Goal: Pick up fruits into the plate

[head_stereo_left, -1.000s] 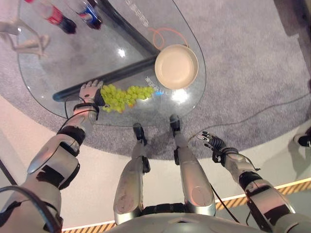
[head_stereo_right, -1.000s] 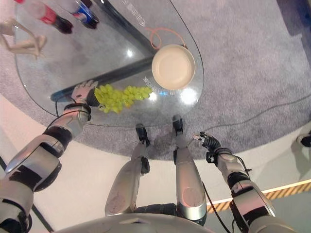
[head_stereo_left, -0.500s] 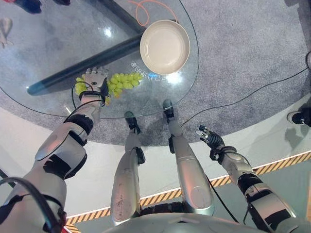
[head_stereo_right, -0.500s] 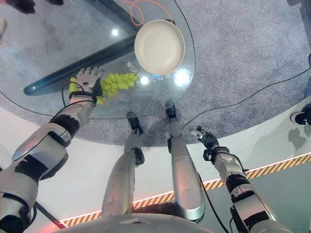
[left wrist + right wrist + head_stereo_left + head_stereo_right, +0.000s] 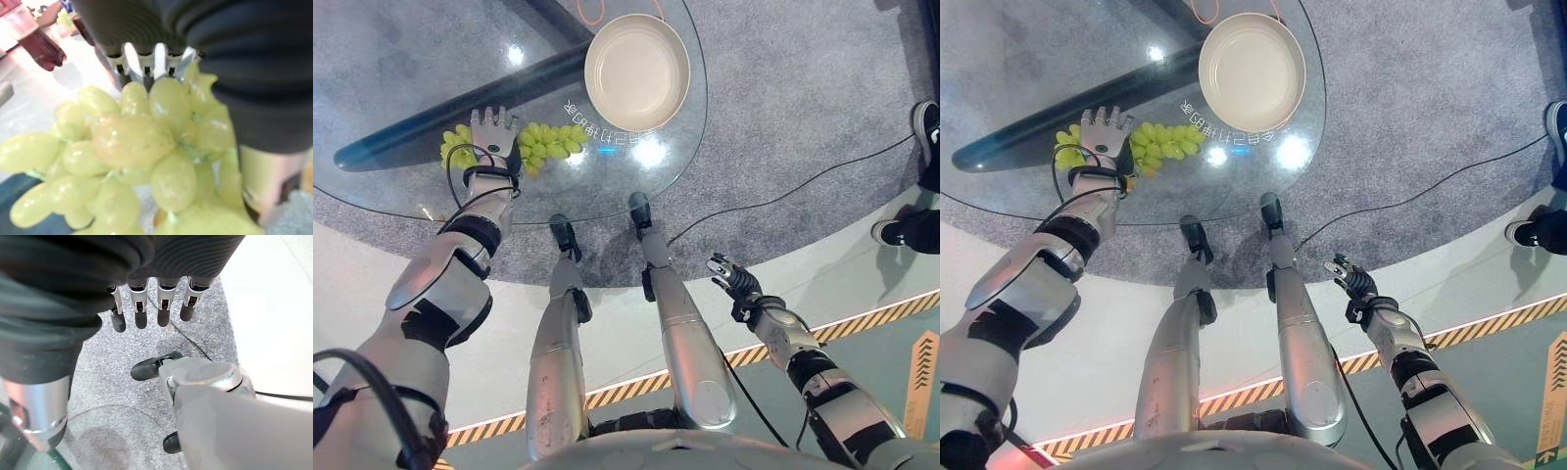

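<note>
— What were the left hand's [image 5: 492,134] fingers [image 5: 131,58] doing?

— They lay straight and spread over the bunch of pale green grapes [image 5: 544,143], not curled round anything. The bunch ran out from under the palm toward three o'clock on the round glass table [image 5: 401,78], and the wide cream plate [image 5: 636,71] sat beyond it at about two o'clock, close to the grapes but apart.

— How would the grapes handle?

— Softly, I judged: light, smooth-skinned, easily bruised, and loose berries could drop off. The fingers should close round the thick middle of the cluster or near its stem, not pinch single berries.

— And the right hand [image 5: 731,280]?

— It hung low at five o'clock, off the table, fingers relaxed and holding nothing.
</note>
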